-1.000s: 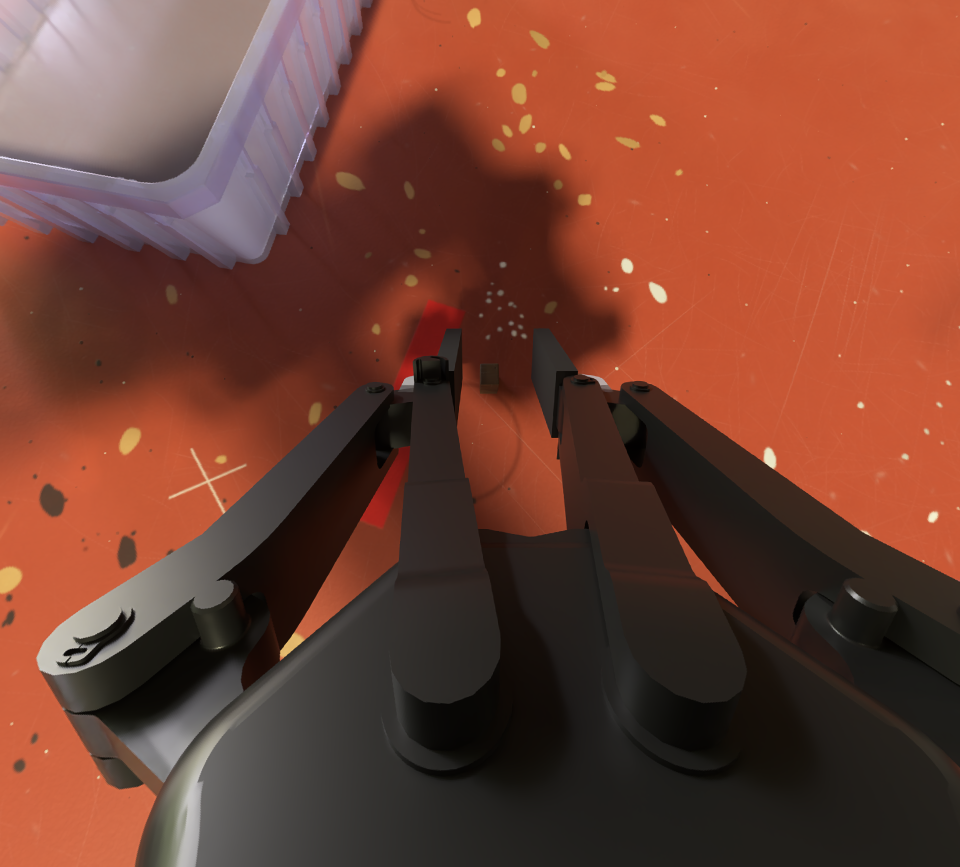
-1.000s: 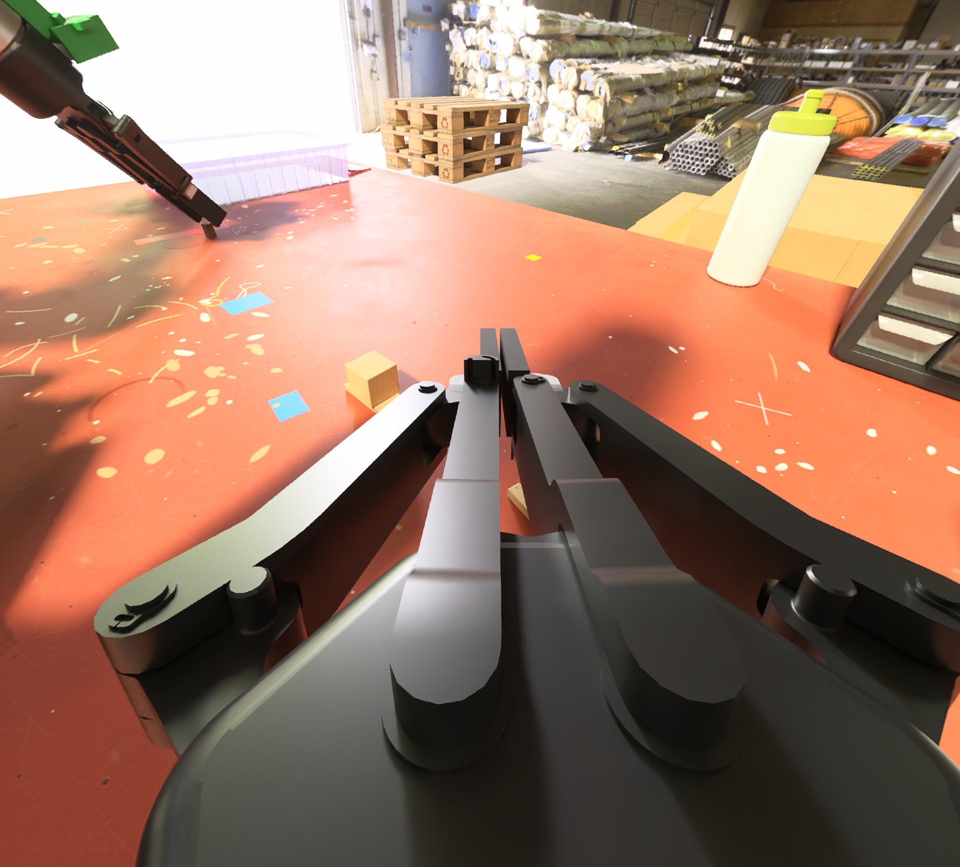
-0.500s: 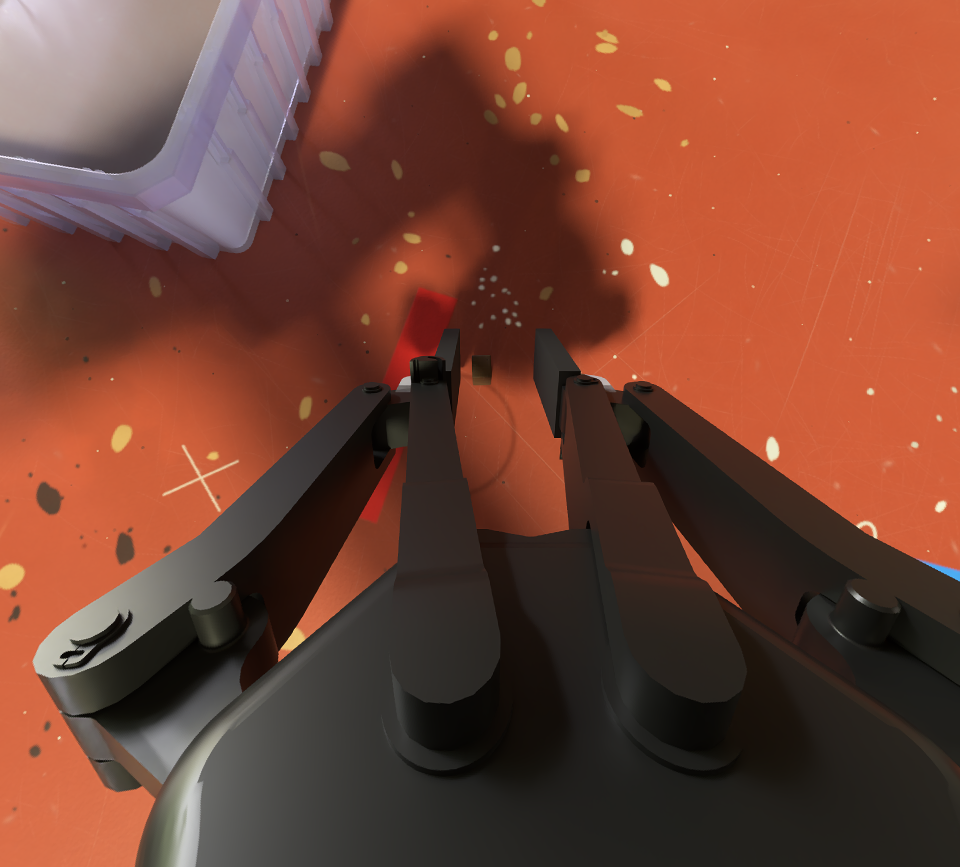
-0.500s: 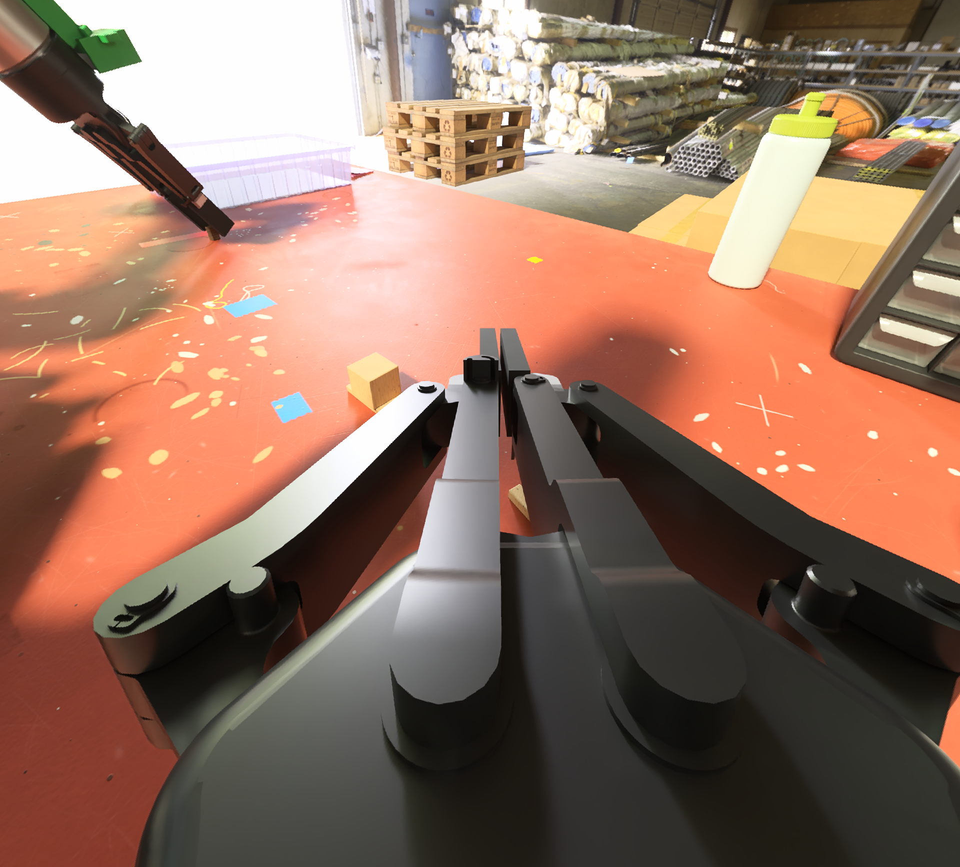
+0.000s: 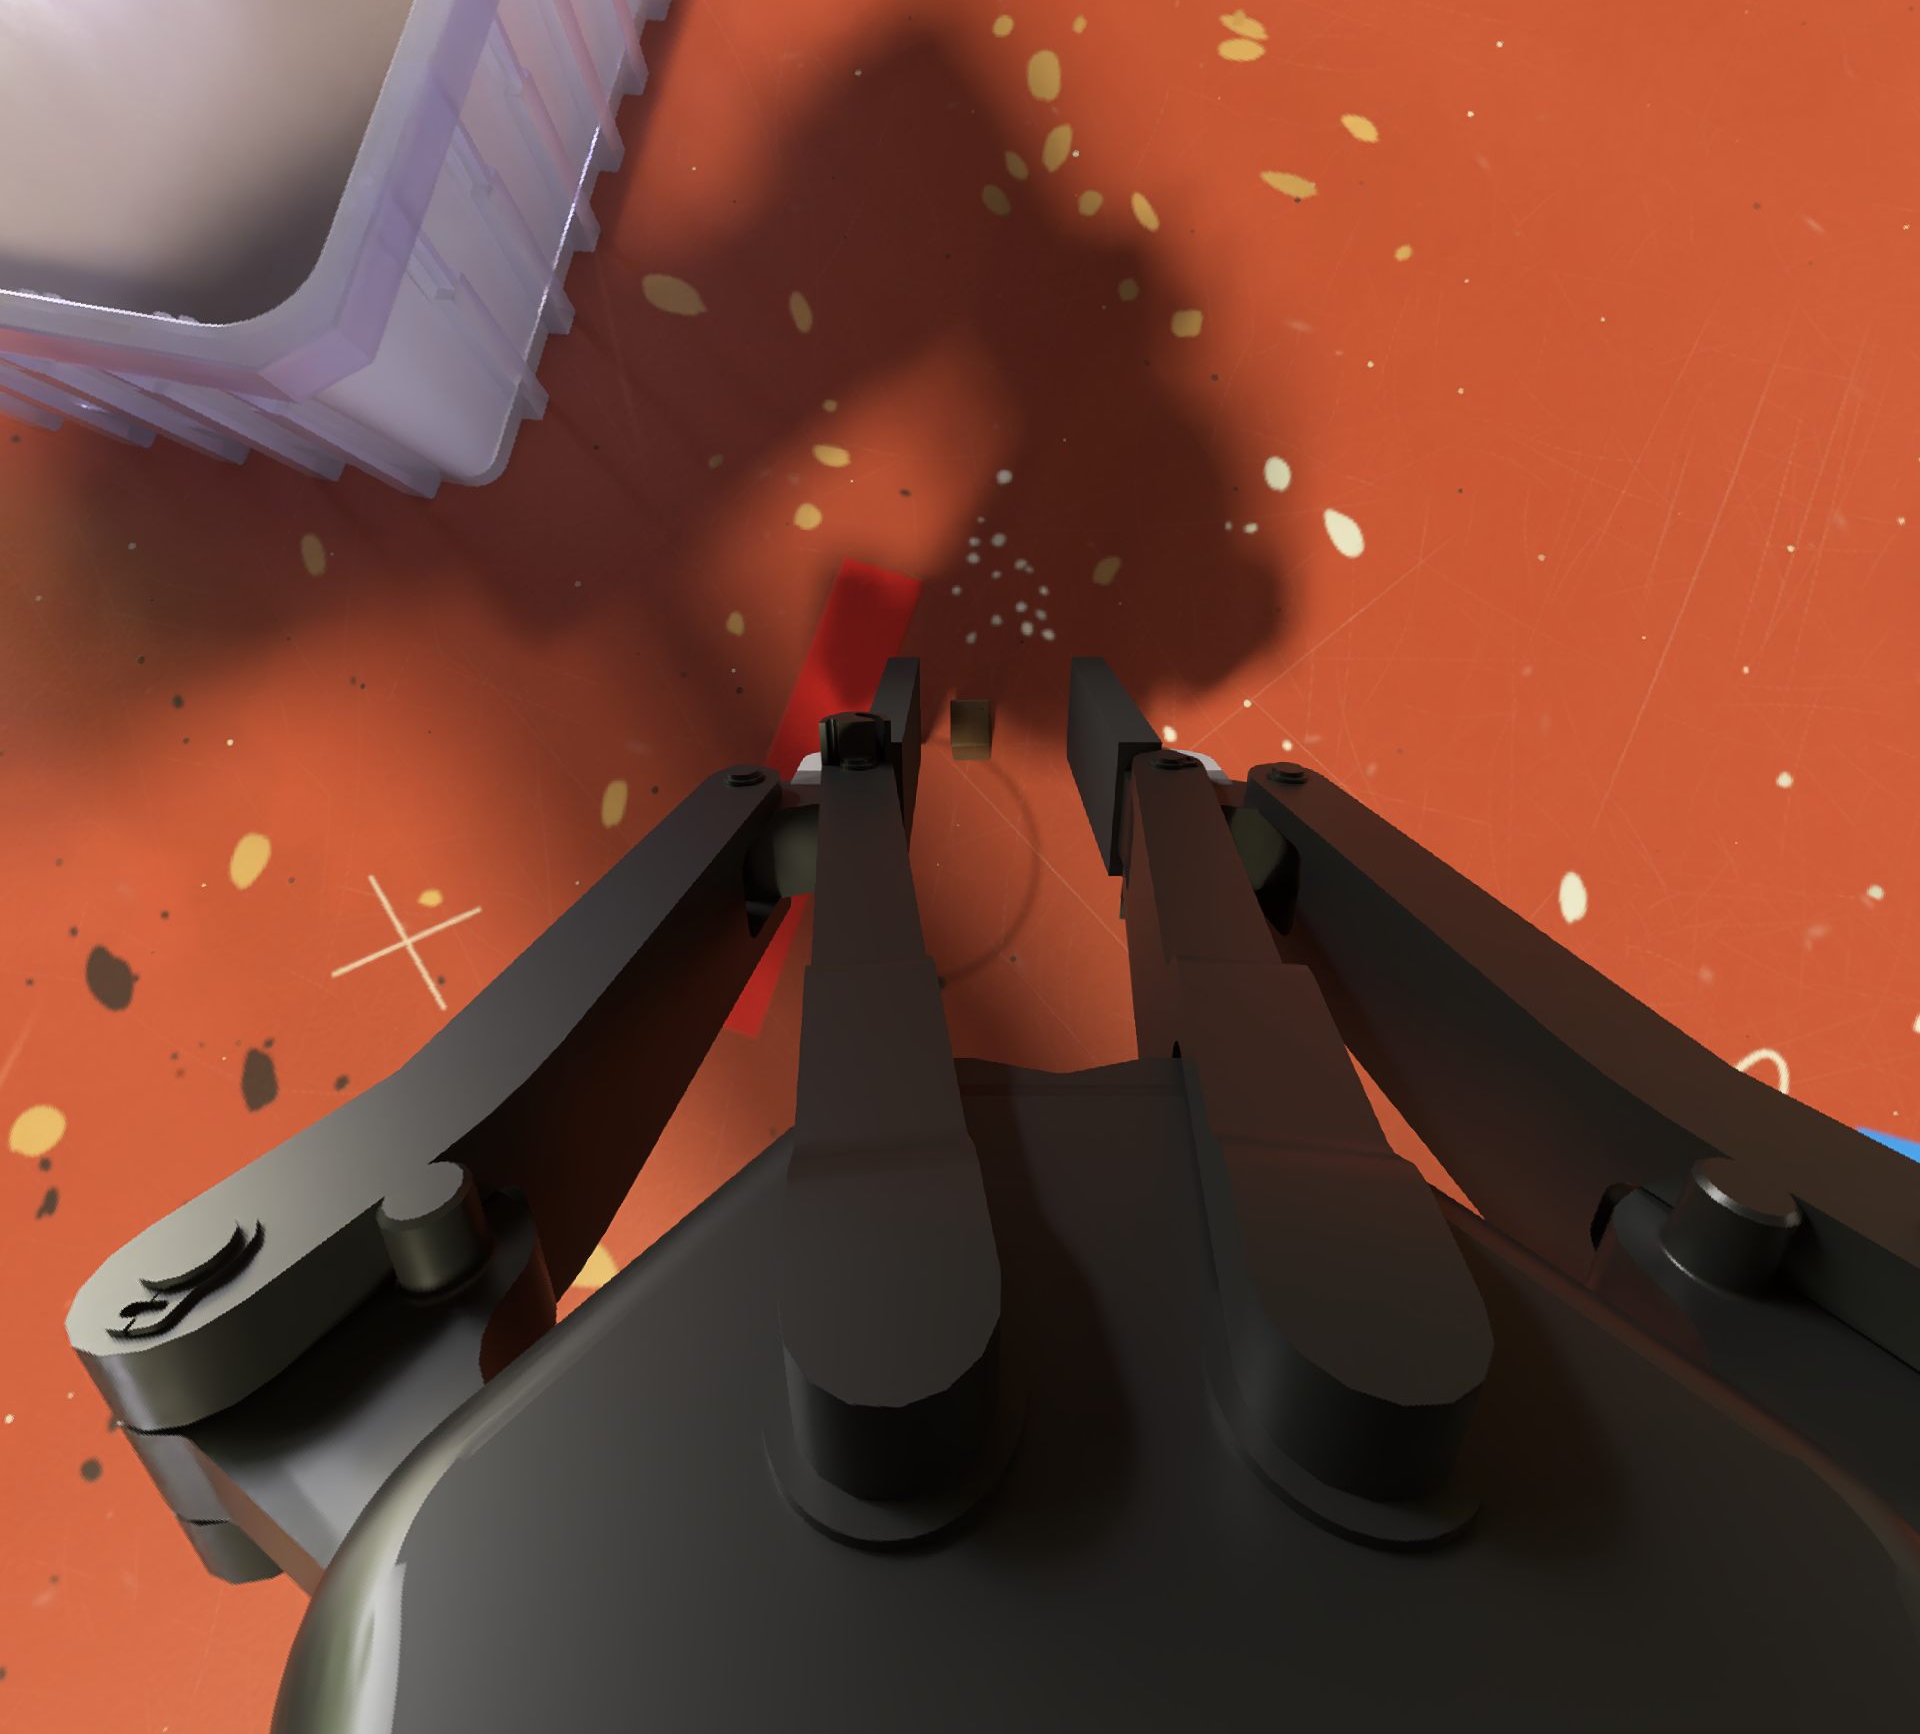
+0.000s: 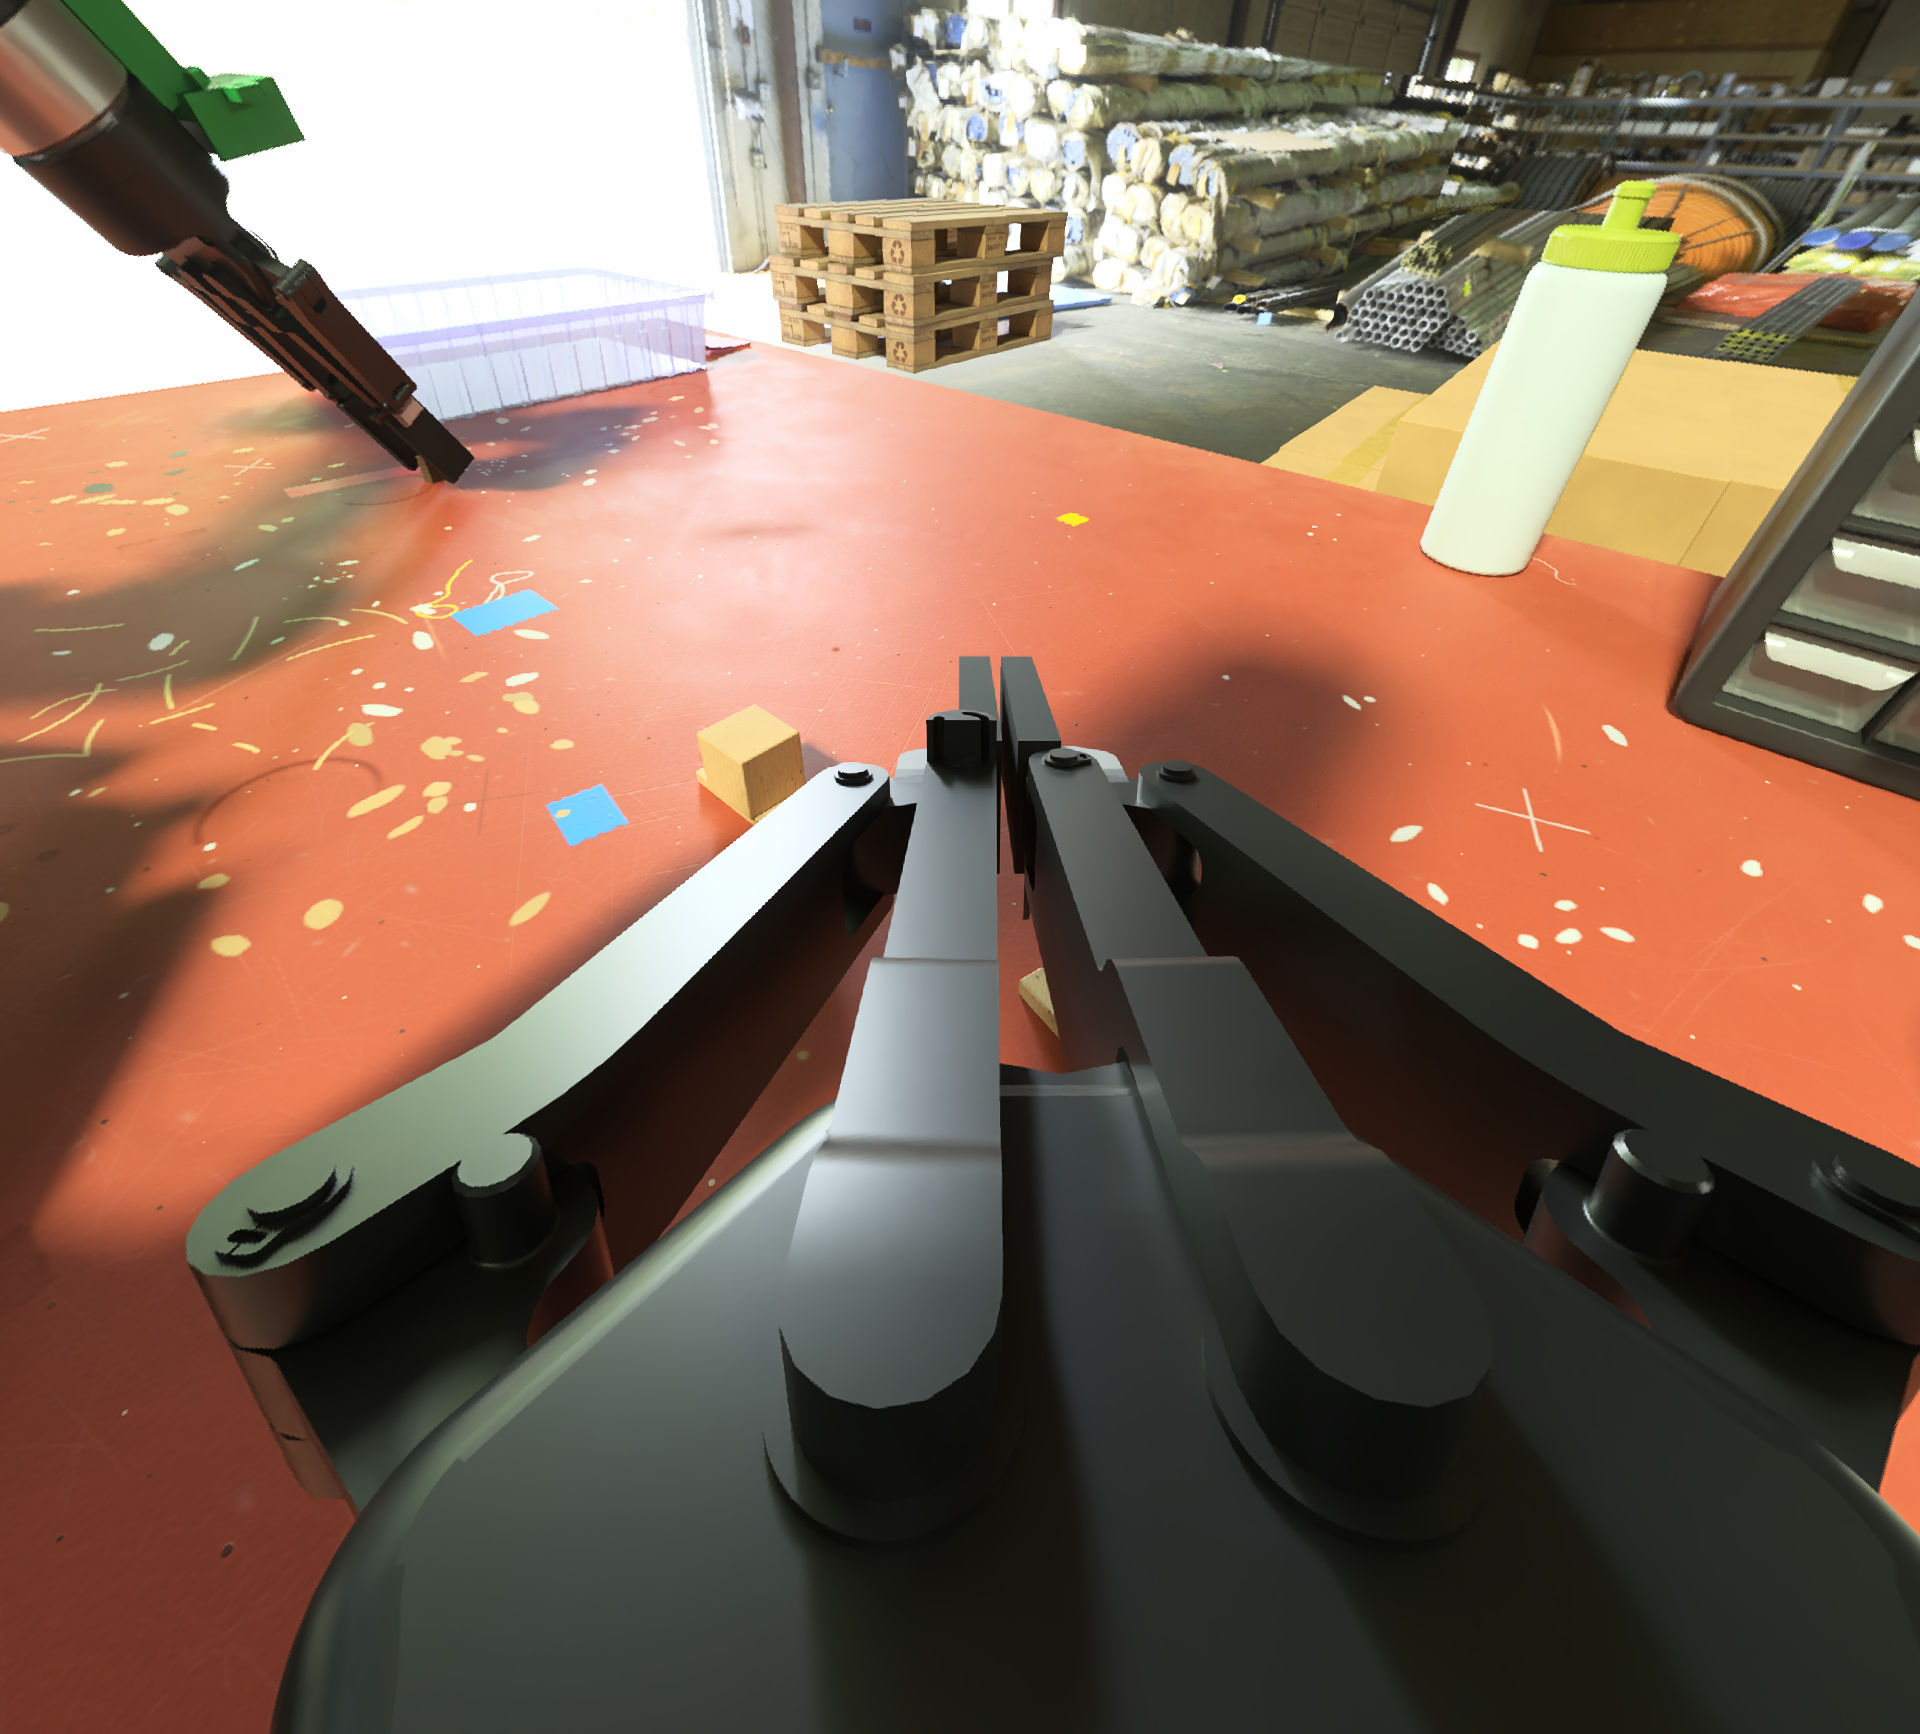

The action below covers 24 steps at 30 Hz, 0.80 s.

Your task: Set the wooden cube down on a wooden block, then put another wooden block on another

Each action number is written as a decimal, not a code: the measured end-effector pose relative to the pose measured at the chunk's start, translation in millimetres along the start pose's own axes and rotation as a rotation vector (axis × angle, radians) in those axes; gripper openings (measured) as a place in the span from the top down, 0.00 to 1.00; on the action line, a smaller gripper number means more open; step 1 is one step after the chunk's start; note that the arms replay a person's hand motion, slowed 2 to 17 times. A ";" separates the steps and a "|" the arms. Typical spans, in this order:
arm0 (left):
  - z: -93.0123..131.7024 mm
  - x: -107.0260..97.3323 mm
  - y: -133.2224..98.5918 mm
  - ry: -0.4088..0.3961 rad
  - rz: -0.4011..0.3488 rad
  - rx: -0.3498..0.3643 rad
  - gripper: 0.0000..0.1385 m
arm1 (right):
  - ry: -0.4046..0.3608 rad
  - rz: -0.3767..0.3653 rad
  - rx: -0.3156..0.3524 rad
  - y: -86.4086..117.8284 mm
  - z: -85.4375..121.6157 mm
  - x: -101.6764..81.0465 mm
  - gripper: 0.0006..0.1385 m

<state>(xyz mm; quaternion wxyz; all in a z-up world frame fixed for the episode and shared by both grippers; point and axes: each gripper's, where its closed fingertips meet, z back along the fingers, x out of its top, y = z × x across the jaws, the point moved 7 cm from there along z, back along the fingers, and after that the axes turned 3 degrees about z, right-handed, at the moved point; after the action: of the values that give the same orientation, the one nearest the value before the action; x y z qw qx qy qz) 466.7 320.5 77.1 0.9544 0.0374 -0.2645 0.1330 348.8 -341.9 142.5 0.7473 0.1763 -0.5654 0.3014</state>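
Observation:
In the left wrist view my left gripper [image 5: 992, 697] is open and points down at the orange table [image 5: 1558, 334]. A small wooden block [image 5: 970, 728] lies in shadow between its fingertips, touching neither. In the right wrist view my right gripper [image 6: 995, 682] is shut and empty, low over the table. A wooden cube [image 6: 750, 754] stands just left of its fingers and seems to rest on a thin flat wooden piece. Another wooden piece [image 6: 1039, 998] shows partly under the fingers. The left gripper also shows far off in the right wrist view [image 6: 431, 453], its tip at the small block.
A translucent ribbed bin [image 5: 343, 157] stands at the far left, and also shows in the right wrist view [image 6: 540, 339]. A red tape strip [image 5: 862, 624] lies beside the left fingers. A white bottle [image 6: 1538, 396] and a grey drawer cabinet [image 6: 1829, 624] stand at the right. Blue tape patches [image 6: 587, 814] mark the table.
The left arm's wrist has moved right and lower, its tip staying by the small block. The bin only appears slightly shifted in the left wrist view. The right gripper has not moved.

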 end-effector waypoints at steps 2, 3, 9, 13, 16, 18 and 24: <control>-0.4 0.6 -0.1 -0.001 0.005 -0.001 0.72 | 0.000 -0.001 0.001 -0.1 0.0 -0.1 0.98; -0.6 1.0 -0.2 -0.003 0.008 -0.003 0.72 | 0.001 -0.001 0.001 -0.1 0.0 -0.1 0.98; -1.1 0.6 1.4 -0.001 0.024 -0.009 0.73 | 0.002 -0.003 0.003 -0.2 0.0 -0.5 0.98; -1.2 0.5 1.7 0.000 0.031 -0.015 0.73 | 0.003 -0.004 0.003 -0.3 0.0 -0.8 0.98; -1.3 0.5 2.2 -0.001 0.034 -0.017 0.73 | 0.004 -0.005 0.004 -0.4 -0.1 -0.9 0.98; -1.4 0.6 2.7 -0.002 0.038 -0.018 0.73 | 0.004 -0.005 0.005 -0.4 -0.2 -0.9 0.98; -1.4 1.0 5.2 -0.005 0.048 -0.016 0.76 | 0.005 -0.007 0.007 -0.4 -0.4 -1.3 0.98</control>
<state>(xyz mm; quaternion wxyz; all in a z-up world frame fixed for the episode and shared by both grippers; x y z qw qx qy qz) 466.8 326.0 76.3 0.9506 0.0238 -0.2689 0.1536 349.2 -342.2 141.2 0.7492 0.1801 -0.5616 0.3012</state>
